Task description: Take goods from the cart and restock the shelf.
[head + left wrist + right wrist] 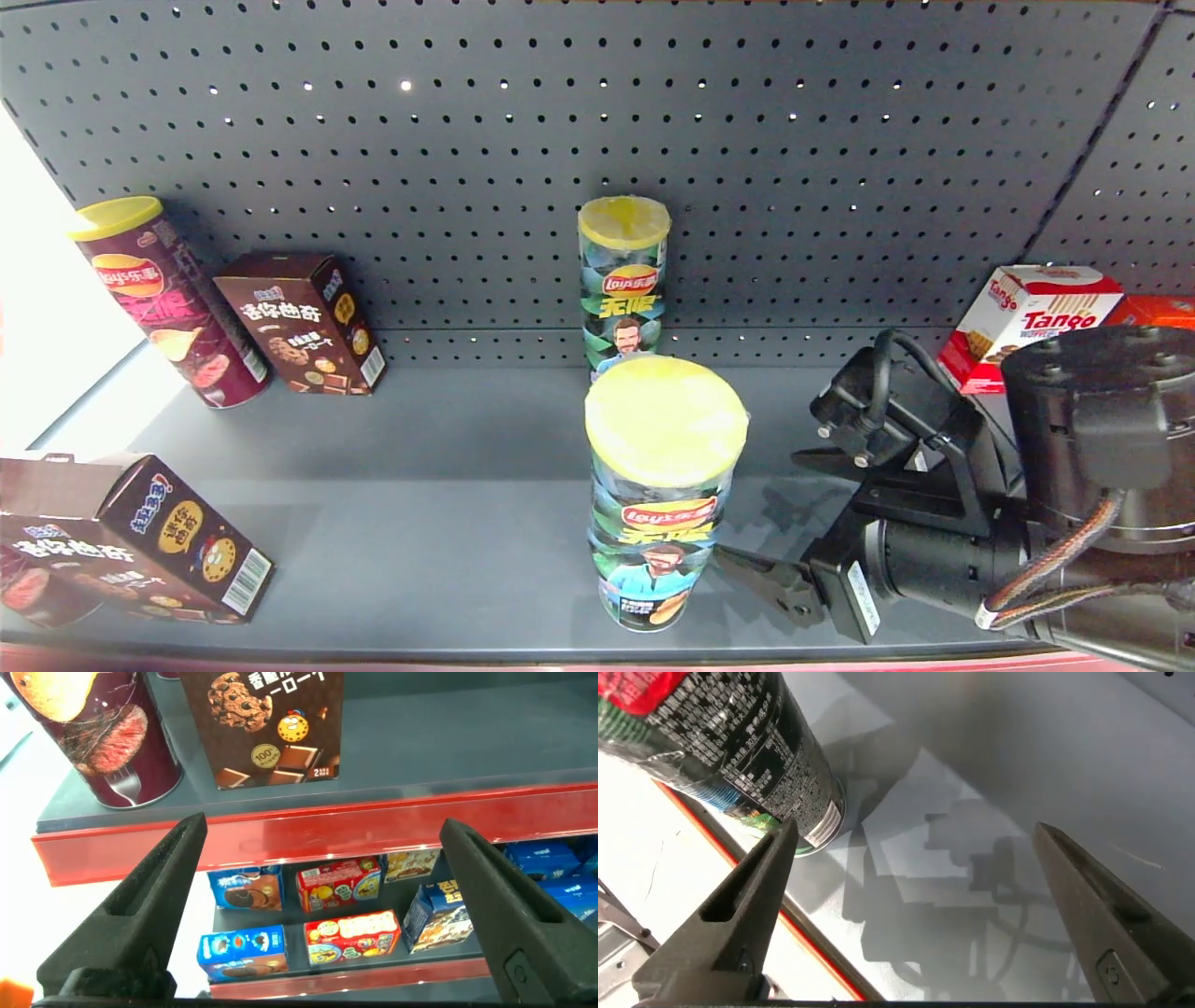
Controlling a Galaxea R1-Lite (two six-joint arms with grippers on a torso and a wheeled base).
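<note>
Two green chip cans with yellow lids stand upright on the grey shelf [420,523]. One can [624,280] is at the back against the pegboard. The other can [661,495] is near the front edge and also shows in the right wrist view [719,747]. My right gripper [761,505] sits just right of the front can, open and with one finger at its side, with nothing between its fingers [915,831]. My left gripper [324,826] is open and empty, held in front of the shelf's red front edge [308,840].
A maroon chip can [168,299] and a brown cookie box [303,322] stand at the back left. Another cookie box stands at the front left. A white-and-red wafer box [1027,317] stands at the back right. Small boxes [336,915] fill the shelf below.
</note>
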